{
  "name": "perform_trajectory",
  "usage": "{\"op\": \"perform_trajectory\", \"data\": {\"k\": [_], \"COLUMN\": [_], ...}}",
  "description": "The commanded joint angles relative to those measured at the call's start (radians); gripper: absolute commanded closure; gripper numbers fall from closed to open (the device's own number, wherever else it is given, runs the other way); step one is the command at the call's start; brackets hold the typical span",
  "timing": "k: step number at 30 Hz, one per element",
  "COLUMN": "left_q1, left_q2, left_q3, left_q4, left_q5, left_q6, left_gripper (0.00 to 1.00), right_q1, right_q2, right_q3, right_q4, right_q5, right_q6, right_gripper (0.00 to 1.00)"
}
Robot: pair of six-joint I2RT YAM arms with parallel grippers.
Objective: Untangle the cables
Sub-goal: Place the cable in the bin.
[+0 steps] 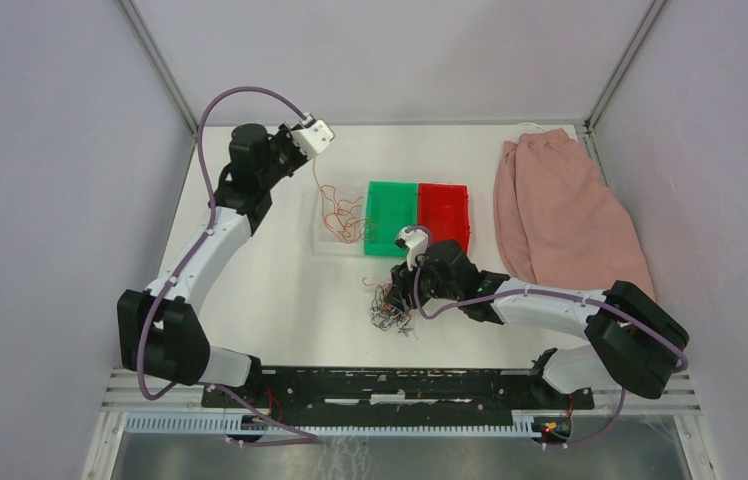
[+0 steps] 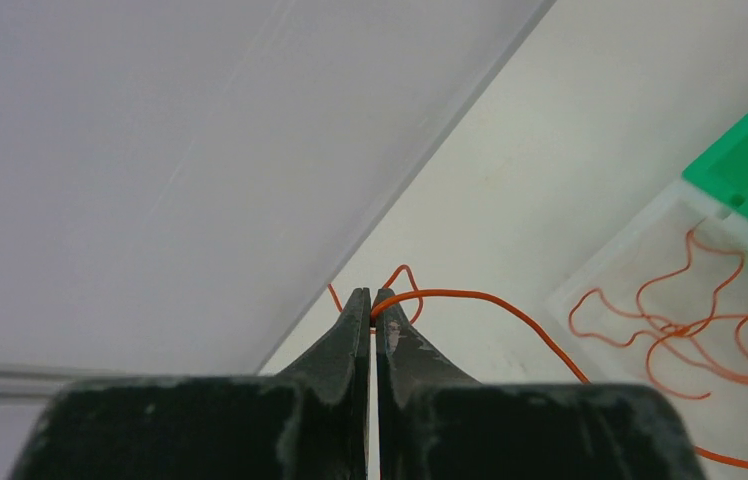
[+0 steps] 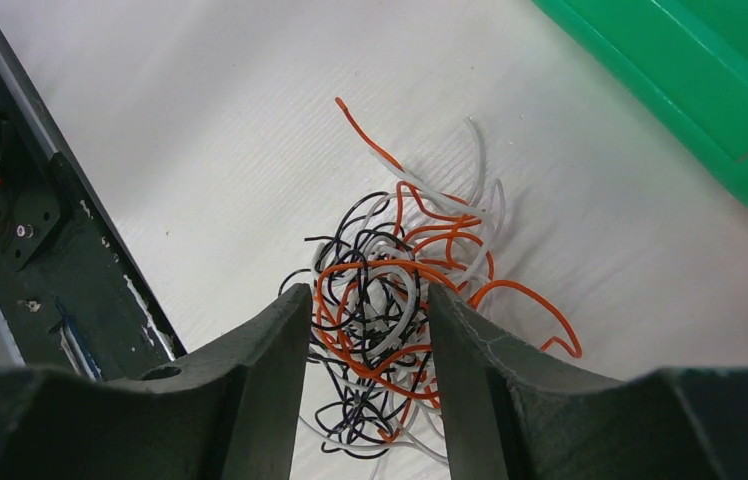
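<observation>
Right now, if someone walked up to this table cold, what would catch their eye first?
Probably the tangled clump of cables, orange, black and white, at the table's near middle, with the right claw open astride it. Next, the left claw, high at the far left, shut on a single orange cable that trails toward a clear tray of orange cables beside a green bin and a red bin.
</observation>
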Motion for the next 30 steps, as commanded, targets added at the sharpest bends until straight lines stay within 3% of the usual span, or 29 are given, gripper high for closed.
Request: {"op": "perform_trajectory", "data": {"k": [1, 8, 17, 24, 30], "left_q1": [0.083, 0.111, 0.000, -0.071, -0.073], "left_q2": [-0.033, -0.009, 0.037, 0.144, 0.271], "left_q3": [-0.030, 0.002, 0.061, 0.212, 0.401], "left_q4": [0.037, 0.070, -0.014, -0.040, -0.030], "left_q5": [-0.030, -0.025, -0.004, -0.032, -0.109], "left_q6": [0.059, -0.007, -0.144, -0.192, -0.135], "left_gripper": [0.97, 0.97, 0.97, 0.97, 0.97], "right_q1": [0.004, 0.004, 0.004, 0.003, 0.003], "right_q2": [-0.031, -0.048, -0.049, -0.058, -0.088], "right_q3": [0.023, 0.022, 0.006, -0.008, -0.004], "right_q4": [0.024, 0.022, 0.028, 0.037, 0.026], "right_q5": [-0.019, -0.019, -0.008, 0.000, 0.006], "right_q6": [-0.001, 0.007, 0.015, 0.024, 0.017], "right_gripper": [0.46, 0.44, 0.43, 0.43, 0.38]}}
